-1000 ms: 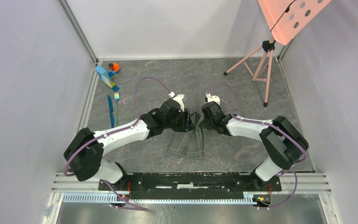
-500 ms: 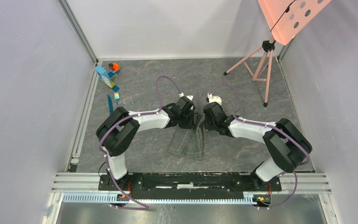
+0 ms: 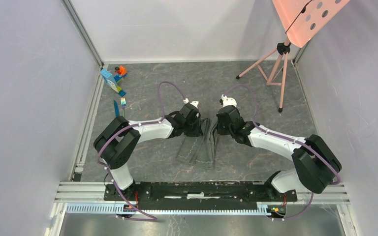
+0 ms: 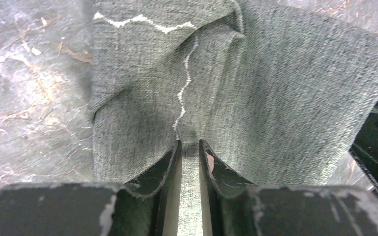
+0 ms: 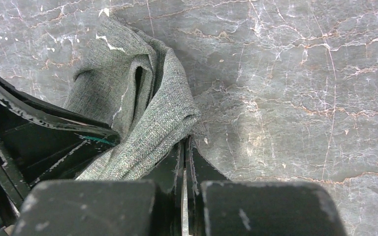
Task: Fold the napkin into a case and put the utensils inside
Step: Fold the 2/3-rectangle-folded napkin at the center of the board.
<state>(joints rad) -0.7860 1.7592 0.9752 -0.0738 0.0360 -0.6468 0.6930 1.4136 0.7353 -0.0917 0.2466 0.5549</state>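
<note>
— At the middle of the grey marbled table (image 3: 256, 93), where does your dark grey stitched cloth napkin (image 3: 199, 150) lie?
— In a narrow creased strip, its far end bunched up between your two arms.
— Your left gripper (image 4: 189, 143)?
— Fingers nearly together, just over the cloth beside the pale stitch line.
— Your right gripper (image 5: 184, 142)?
— Pressed tight on the bunched edge.
— The slim blue plastic knife (image 3: 116, 109) and shiny-headed fork (image 3: 123, 102)?
— Side by side at the left, well apart from the cloth.
</note>
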